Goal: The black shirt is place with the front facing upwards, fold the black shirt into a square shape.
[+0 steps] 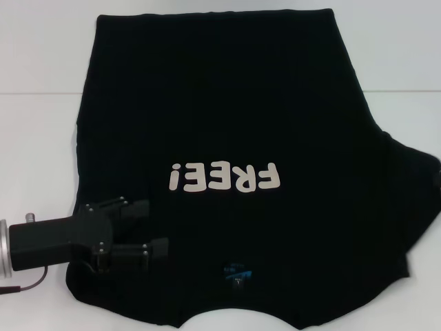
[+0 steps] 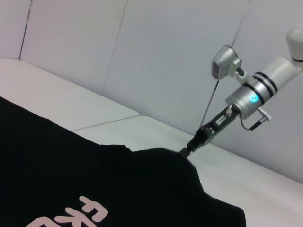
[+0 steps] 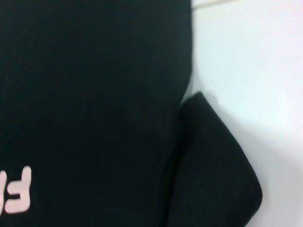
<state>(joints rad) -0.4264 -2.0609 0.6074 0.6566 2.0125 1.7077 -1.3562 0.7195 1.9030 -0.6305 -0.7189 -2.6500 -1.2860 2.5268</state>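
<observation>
Head view shows our left gripper (image 1: 160, 231), fingers apart, over the black shirt (image 1: 227, 117) near its left sleeve. Our right gripper (image 2: 185, 150) touches the shirt's right sleeve; its fingers are shut.

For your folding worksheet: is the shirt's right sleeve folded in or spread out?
Spread out. The black shirt has its right sleeve reaching out beyond the body.

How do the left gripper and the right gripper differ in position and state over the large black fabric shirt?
The left gripper lies low over the large black fabric shirt, near its left side below the white lettering, fingers open. The right gripper is at the shirt's right sleeve edge, its tip at a raised fold; it is shut. The left gripper comes in from the side; the right gripper slants down. Both are black and at the shirt.
</observation>
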